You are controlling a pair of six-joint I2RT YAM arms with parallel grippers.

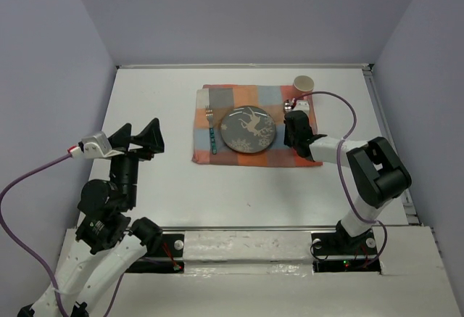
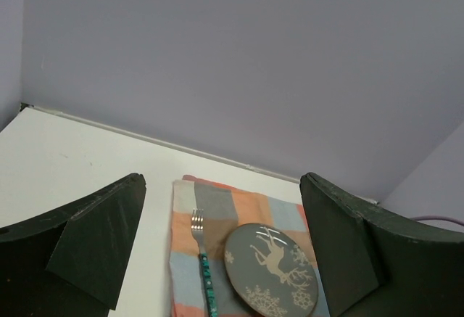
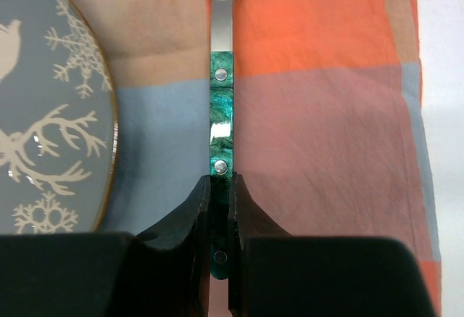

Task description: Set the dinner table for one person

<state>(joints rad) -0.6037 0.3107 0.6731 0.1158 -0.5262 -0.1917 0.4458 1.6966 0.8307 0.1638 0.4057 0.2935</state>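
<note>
Right end effector (image 3: pixel 220 186) is clenched on the green-handled spoon (image 3: pixel 221 114) over the checkered cloth (image 3: pixel 326 114), beside the plate (image 3: pixel 43 114). Left end effector (image 1: pixel 139 137) stands released above the white counter (image 1: pixel 152 106), which lilac walls (image 1: pixel 246 12) enclose.

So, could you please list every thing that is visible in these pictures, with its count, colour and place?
dinner table: one, white, under everything
cloth: one, orange and blue checks, far middle of the table
plate: one, grey with a white deer and snowflakes, centre of the cloth
fork: one, silver with a green handle, on the cloth left of the plate
spoon: one, silver with a green handle, right of the plate, over the cloth
cup: one, beige, at the far right corner of the cloth
left gripper: one, black, open, empty, above the table left of the cloth
right gripper: one, black, closed on the spoon's handle
</note>
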